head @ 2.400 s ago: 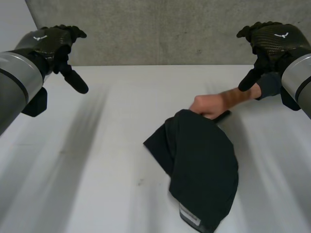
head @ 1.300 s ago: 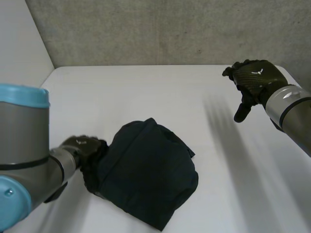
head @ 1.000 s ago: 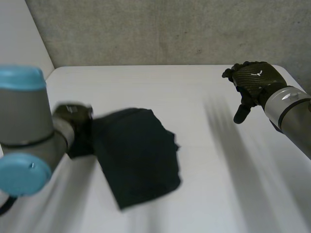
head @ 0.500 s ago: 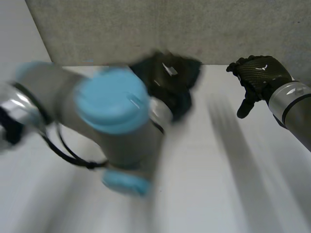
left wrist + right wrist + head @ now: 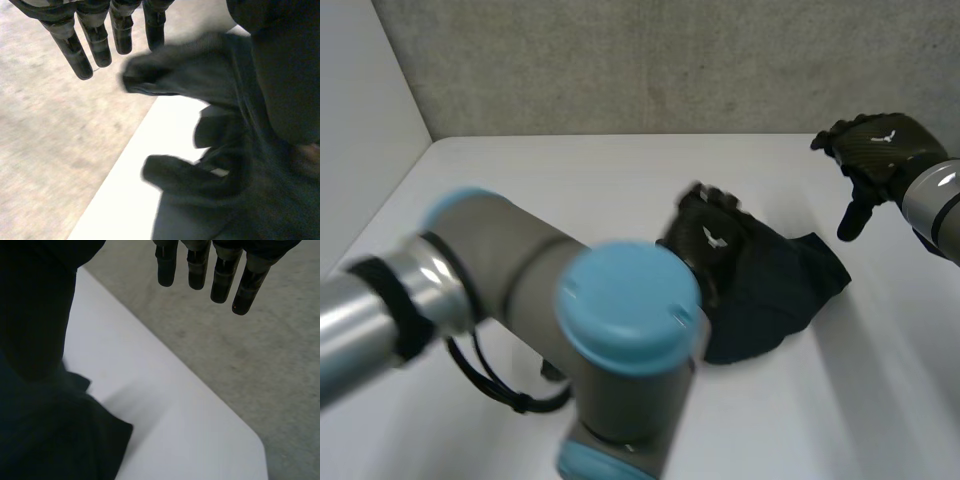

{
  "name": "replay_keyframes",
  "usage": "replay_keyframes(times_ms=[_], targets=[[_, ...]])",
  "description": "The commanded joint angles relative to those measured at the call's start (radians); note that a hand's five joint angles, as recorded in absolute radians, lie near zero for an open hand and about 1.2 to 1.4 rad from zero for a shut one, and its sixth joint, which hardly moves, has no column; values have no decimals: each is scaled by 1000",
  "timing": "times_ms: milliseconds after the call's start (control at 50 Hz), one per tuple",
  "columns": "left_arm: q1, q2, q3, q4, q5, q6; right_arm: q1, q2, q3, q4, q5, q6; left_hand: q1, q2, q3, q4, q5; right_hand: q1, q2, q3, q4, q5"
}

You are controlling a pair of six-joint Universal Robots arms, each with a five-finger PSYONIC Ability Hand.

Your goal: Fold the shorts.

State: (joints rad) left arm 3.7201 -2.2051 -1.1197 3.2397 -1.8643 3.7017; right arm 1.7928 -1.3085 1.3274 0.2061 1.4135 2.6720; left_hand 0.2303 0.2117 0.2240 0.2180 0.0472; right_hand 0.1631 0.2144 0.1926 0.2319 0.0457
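Observation:
The dark shorts [image 5: 775, 290] are up in the air in a crumpled bunch above the white table [image 5: 570, 190], right of its middle. My left arm reaches across the table, and my left hand [image 5: 708, 238] hovers at their left edge. In the left wrist view its fingers [image 5: 95, 35] hang straight, and the bunched shorts [image 5: 235, 165] are close to the fingertips. My right hand [image 5: 875, 150] is raised above the table's far right corner, clear of the cloth. Its fingers [image 5: 215, 265] are straight and hold nothing, with the shorts [image 5: 45, 440] below its palm.
A grey concrete floor shows behind the table. The table's far edge [image 5: 200, 390] runs close to the shorts, with bare floor [image 5: 50, 140] beyond it. My left arm's big elbow joint [image 5: 630, 310] covers the table's near middle.
My left arm swung from the near left across to the right with the shorts. The shorts are still up in the air at its hand. My right hand drifted slightly right.

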Motion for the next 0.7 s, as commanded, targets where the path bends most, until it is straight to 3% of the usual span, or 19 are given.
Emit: replay_keyframes(times_ms=[20,180,320,440,560,620,640,660,680,700], targets=[[115,149,-77,-37,0,-6,-1,-1,18,116,-91,-104,-43,-25,-37,-31,-35,11,-40,-18,-57,-46],[253,211,-166,-50,37,-46,33,2,84,44,-105,-98,-43,-25,-37,-31,-35,11,-40,-18,-57,-46],[368,206,-249,-127,171,-115,160,15,156,-119,-97,-109,-29,-10,-22,-16,-20,11,-40,-18,-57,-46],[458,182,-287,-150,224,-138,194,155,102,-111,-47,-100,-20,-1,-13,-7,-11,11,-40,-18,-57,-46],[488,142,-302,-150,226,-138,235,258,67,-86,1,-100,-17,2,-10,-4,-8,11,-40,-18,-57,-46],[489,140,-307,-149,224,-138,235,319,36,-88,31,-100,-14,5,-8,-2,-5,393,341,363,324,335],[489,140,-307,-150,224,-138,234,333,24,-89,39,-101,-14,5,-8,-2,-5,630,579,600,561,573],[492,140,-307,-149,223,-138,234,359,-6,-97,65,-104,-14,5,-8,-2,-5,1083,1032,1053,1014,1026],[492,140,-307,-149,223,-138,234,370,-26,-105,82,-104,-14,5,-8,-2,-5,1232,1180,1202,1163,1175],[492,140,-307,-149,223,-138,232,380,-46,-115,99,-104,-14,5,-8,-2,-5,1233,1182,1204,1164,1176]])
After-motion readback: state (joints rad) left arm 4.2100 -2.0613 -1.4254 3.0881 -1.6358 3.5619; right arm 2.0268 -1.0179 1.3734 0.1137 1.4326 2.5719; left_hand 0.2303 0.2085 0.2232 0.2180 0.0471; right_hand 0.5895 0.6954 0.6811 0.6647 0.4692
